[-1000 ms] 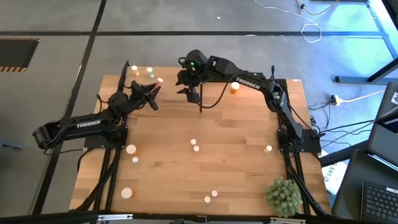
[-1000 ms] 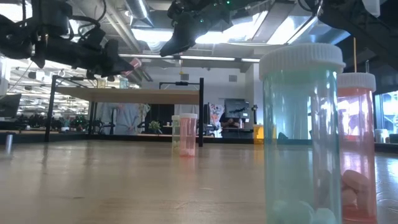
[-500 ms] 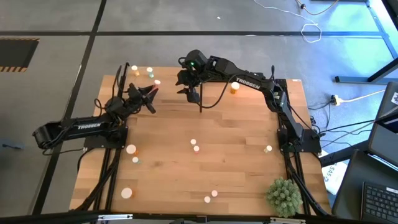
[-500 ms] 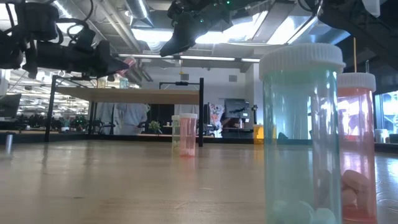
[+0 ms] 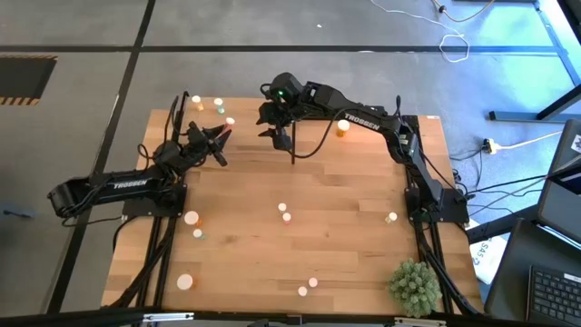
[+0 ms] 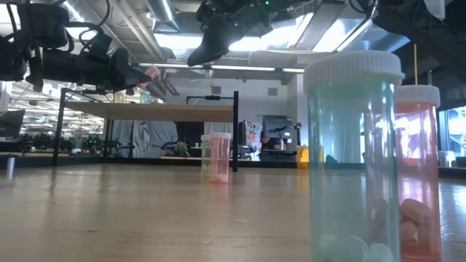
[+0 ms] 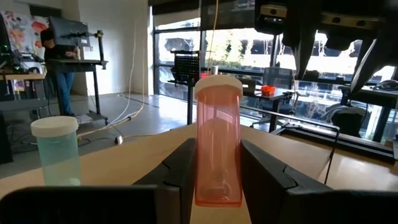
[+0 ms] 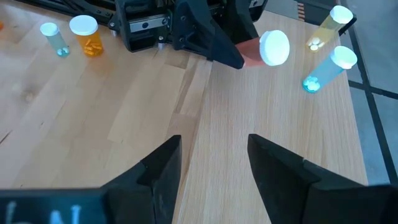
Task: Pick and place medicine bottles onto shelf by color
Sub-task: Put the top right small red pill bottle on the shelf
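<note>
The light wooden shelf (image 5: 205,111) stands at the table's far left corner, with a yellow bottle (image 8: 328,28) and a pale green one (image 8: 326,68) on it. My left gripper (image 5: 219,136) hovers beside it, shut on a reddish medicine bottle (image 7: 217,144) with a white cap (image 8: 274,48). My right gripper (image 8: 214,167) hangs open and empty above the far middle of the table (image 5: 300,182), over the shelf's right end. Other bottles stand scattered on the table, one of them orange (image 5: 342,127). My left gripper pinches the reddish bottle's body (image 7: 200,186) between its two fingers, one on either side. The fingers come nearly level from the table's left and lie across the bottle. The capped end (image 7: 217,84) sticks up above the fingers, and the bottle hangs clear of the table.
The shelf has thin black posts (image 5: 185,96). A pale green bottle (image 6: 355,153) and a reddish one (image 6: 419,171) stand close to the low camera. A spiky green plant ball (image 5: 415,286) sits at the near right corner. Two bottles stand in the table's middle.
My left gripper, still shut on the reddish bottle, has drawn back a little toward the table's left edge and tipped its fingers slightly upward, then kept still. The bottle has moved with it, clear of the table.
</note>
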`<control>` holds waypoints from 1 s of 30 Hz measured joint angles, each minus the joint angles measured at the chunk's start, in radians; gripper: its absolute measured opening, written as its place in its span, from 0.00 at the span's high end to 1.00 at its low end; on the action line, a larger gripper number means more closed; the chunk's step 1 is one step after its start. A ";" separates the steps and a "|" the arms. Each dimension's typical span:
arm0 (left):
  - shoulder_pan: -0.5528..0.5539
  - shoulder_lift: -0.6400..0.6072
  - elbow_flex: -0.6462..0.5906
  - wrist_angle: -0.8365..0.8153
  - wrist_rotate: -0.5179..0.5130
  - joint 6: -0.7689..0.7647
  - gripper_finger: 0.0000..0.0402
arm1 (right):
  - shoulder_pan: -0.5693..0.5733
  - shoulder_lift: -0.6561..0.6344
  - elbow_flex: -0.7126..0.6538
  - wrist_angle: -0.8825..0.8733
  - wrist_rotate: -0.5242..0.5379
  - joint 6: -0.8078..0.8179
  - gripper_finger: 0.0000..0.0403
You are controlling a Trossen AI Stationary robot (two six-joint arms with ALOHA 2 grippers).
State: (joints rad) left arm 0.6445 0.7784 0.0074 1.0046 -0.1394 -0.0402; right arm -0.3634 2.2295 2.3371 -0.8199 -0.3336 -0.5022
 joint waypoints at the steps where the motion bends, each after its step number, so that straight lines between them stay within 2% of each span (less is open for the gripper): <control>1: 0.000 0.000 0.000 0.000 0.000 0.000 0.75 | 0.000 0.000 0.000 0.000 0.000 0.000 0.54; 30: 0.000 0.000 0.000 -0.001 0.000 -0.032 0.75 | 0.000 0.000 0.000 0.000 0.000 0.000 0.54</control>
State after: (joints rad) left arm 0.6445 0.7784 0.0074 1.0035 -0.1398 -0.0719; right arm -0.3636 2.2299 2.3371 -0.8199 -0.3336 -0.5021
